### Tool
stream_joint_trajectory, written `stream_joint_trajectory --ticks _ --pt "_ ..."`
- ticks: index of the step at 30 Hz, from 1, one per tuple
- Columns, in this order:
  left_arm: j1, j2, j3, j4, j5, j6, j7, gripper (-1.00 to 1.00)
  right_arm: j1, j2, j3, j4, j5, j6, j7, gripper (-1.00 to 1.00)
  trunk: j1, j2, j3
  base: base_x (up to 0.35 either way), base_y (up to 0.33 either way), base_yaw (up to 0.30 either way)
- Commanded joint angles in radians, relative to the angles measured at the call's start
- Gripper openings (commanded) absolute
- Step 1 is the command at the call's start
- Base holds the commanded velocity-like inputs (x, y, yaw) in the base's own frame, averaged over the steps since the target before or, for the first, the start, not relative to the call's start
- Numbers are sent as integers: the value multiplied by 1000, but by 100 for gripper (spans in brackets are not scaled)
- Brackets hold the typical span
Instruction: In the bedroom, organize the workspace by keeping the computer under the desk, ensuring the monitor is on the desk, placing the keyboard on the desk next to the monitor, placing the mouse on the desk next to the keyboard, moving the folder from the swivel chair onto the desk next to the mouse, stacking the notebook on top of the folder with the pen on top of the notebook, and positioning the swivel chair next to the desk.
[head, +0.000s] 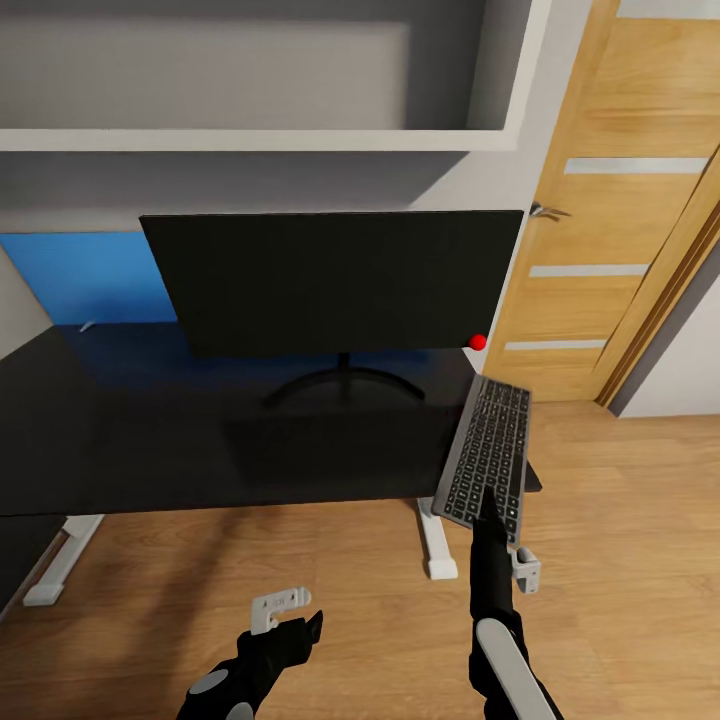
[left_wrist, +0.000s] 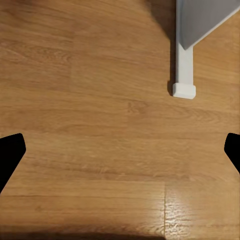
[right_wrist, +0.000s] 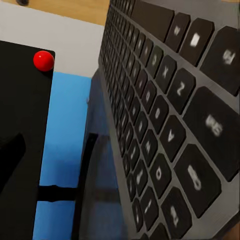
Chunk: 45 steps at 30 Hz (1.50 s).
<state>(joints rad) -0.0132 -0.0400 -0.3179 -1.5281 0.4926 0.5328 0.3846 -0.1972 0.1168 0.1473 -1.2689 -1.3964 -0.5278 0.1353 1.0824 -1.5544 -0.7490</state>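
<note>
Keyboard (head: 487, 459) is a slim dark grey slab with rows of black keys, sitting at the right end of the desk (head: 150, 440), tilted, with its near end sticking out past the desk edge. The right gripper (head: 489, 512) is open at that near end, one thin black finger lying over the keys. Up close in the right wrist view the keys (right_wrist: 165, 110) look matte with blurry white legends, only a few clear enough to read. The desk top is glossy black and picks up a faint reflection of the monitor (head: 335, 280), a wide flat black panel on a thin curved stand, red dot (head: 478, 342) at its lower right corner. Behind it is a blue wall panel (head: 90, 275), partly hidden by the screen. White desk legs (head: 436, 545) rest on a light wood plank floor (head: 620, 560); a wooden door (head: 620, 200) with pale strips is cut off at the right. The left gripper (head: 290, 625) hangs low over the floor with fingers spread wide, nothing between them; only its black fingertips (left_wrist: 11, 150) peek in at the edges of the left wrist view.
</note>
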Motion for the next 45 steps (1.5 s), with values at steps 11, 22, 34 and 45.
stream_joint_trajectory --ticks 11,22,34,45 --pt "-1 2 -1 -1 11 1 10 100 -1 0 1 0 -11 -5 7 100 0 0 -1 0 0 0" --pt "-1 2 0 -1 9 1 10 100 -1 -2 1 6 -12 1 1 100 0 0 -1 0 0 0" --pt "-1 2 0 -1 9 2 10 100 -1 -2 0 16 -13 6 -36 100 0 0 -1 0 0 0" --pt "-1 2 0 -1 9 3 10 100 -1 -3 0 23 -14 6 -61 100 0 0 -1 0 0 0"
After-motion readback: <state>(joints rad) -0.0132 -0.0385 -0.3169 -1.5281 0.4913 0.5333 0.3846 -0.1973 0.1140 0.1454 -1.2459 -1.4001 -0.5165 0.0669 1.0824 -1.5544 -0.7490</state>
